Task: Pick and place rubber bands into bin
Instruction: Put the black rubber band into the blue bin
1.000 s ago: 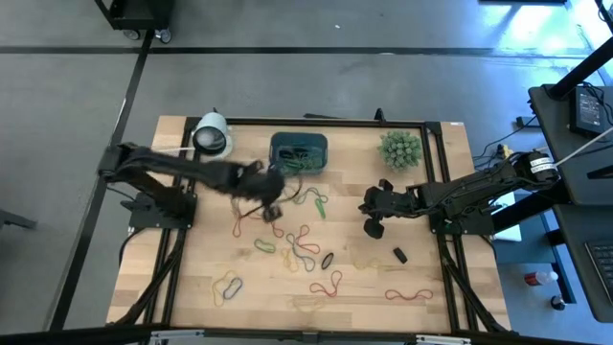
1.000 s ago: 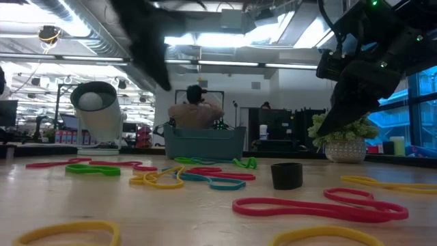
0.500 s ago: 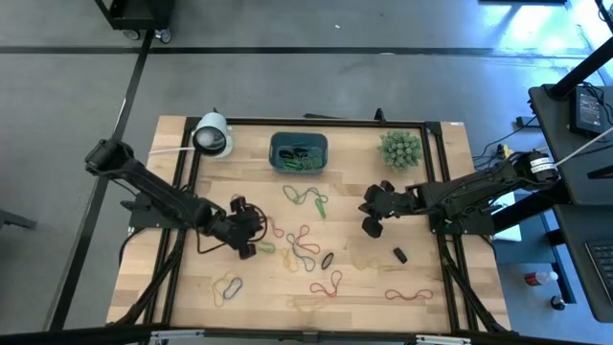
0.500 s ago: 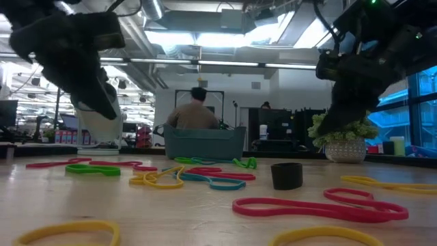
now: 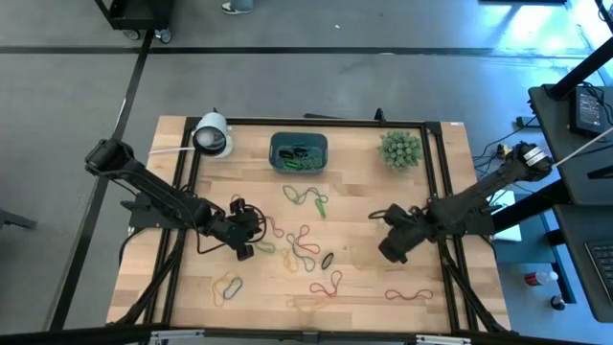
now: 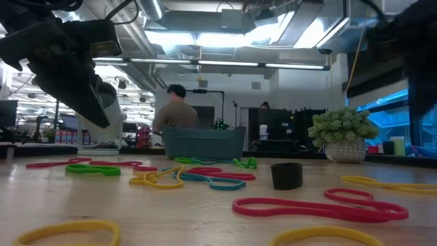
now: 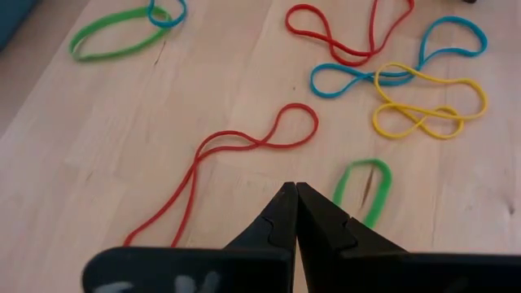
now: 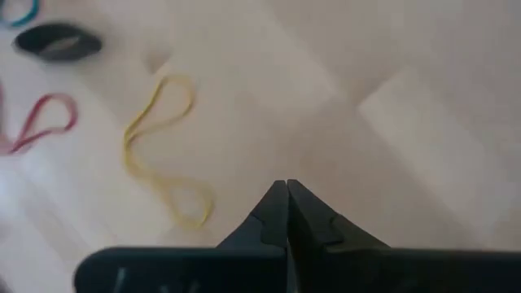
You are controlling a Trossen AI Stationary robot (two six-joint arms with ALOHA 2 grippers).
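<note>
1. Across the wooden counter (image 5: pixel 192 287) lie the rubber bands (image 5: pixel 305 247), loose and mostly twisted, in red, green, yellow and blue, gathered chiefly around its middle and near edge.
2. At the far edge of the counter, midway along it, stands the teal bin (image 5: pixel 298 151), which already has several bands inside; a green one with a blue one lies just in front of it.
3. The left end effector (image 5: pixel 246 244) hangs low over the left-middle of the counter, its fingers (image 7: pixel 281 213) pressed together with nothing between them.
4. From the left wrist view, a long red band (image 7: pixel 220 167) and a small green band (image 7: pixel 364 185) lie on the wood just beyond those closed tips, one on either side, neither touched.
5. The right end effector (image 5: pixel 392 248) is over the right-middle of the counter, its tips likewise pressed together and empty.
6. From the right wrist view, a pale yellow band (image 8: pixel 159 146) lies near the closed tips but apart from them, with a small black ring (image 8: pixel 59 41) farther off.
7. A white cylinder (image 5: pixel 212 135) lies at the far left corner and a spiky green plant (image 5: pixel 399 149) stands at the far right.
8. In the low view a person (image 6: pixel 174 109) shows in the room behind the bin.
</note>
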